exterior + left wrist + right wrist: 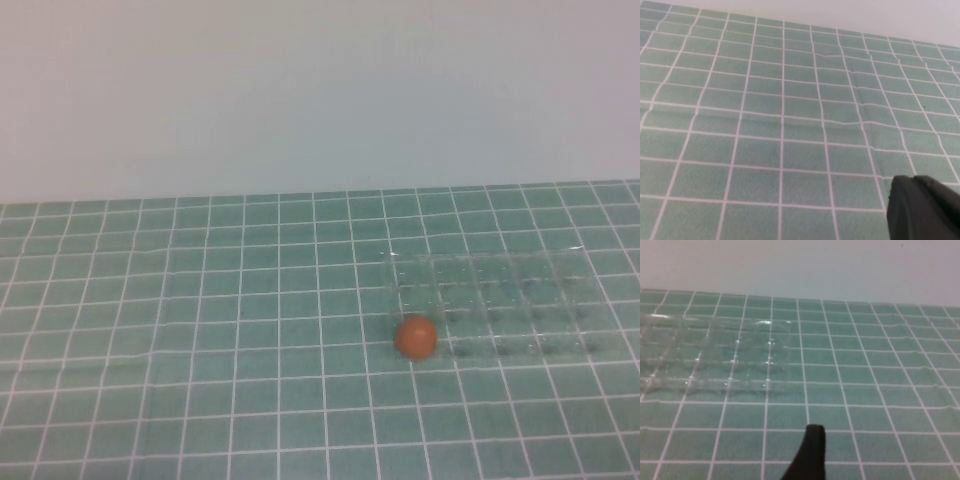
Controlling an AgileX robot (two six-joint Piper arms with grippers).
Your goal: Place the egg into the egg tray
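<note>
No readable text, label, brand, number or sign is showing anywhere in the high view or either wrist view.

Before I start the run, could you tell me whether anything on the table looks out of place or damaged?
Nothing looks damaged. The egg lies in the cup at the egg tray's near-left corner. Only parts of the left gripper and right gripper show, over mat.

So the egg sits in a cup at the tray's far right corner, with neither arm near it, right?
Not quite. The high view shows the egg at the tray's near left corner, in a cup. Neither arm is near it there; the left claw and right claw show only as dark tips in their wrist views.
</note>
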